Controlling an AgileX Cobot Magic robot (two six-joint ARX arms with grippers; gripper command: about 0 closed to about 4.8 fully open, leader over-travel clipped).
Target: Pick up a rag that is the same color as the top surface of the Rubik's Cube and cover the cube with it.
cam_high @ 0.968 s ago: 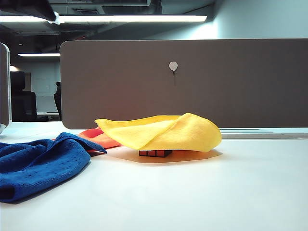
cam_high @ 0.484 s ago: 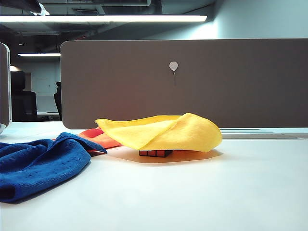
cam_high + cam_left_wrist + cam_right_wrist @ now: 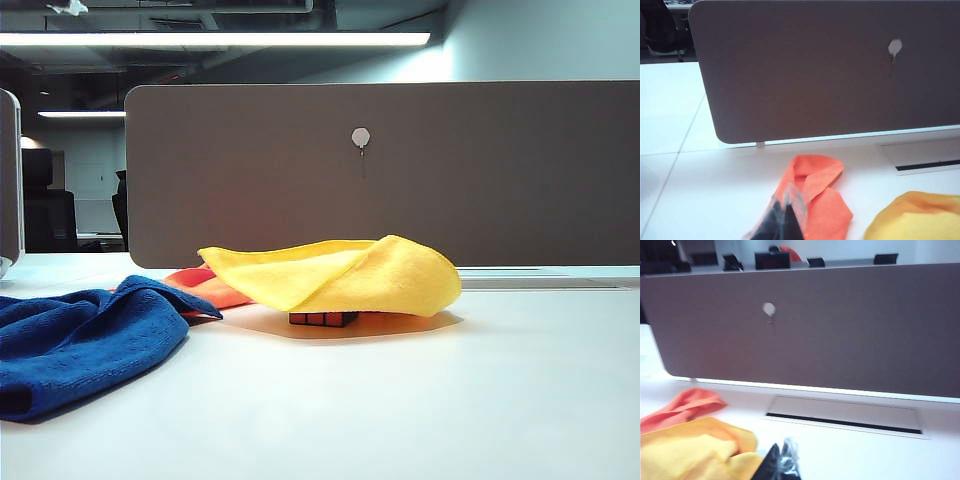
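1. Nearest the exterior camera lies one blue cloth (image 3: 85, 340), bunched on the white table (image 3: 420, 400) and untouched.
2. Behind it sits one Rubik's Cube (image 3: 323, 318), only a sliver of its red front face showing under the rag (image 3: 340, 275). The single yellow rag drapes over the cube's top like a tent, its front edge lifted clear of the table. Its shape matches that of a second ago, so it has settled.
3. One orange cloth (image 3: 205, 288) lies just behind and to the left of the rag, its edge tucked beside it.
4. What has changed: the dark arm part at the exterior view's upper left corner a second ago has almost left the frame, so the arm is drawing up and away. I judge the covering done and the arms retreating.
5. The left gripper (image 3: 785, 222) hangs above the orange cloth, fingers pressed together, holding nothing.
6. The right gripper (image 3: 781, 462) hovers high above the table, its fingers closed and empty.
7. Farthest back stands one grey divider panel (image 3: 400, 170).
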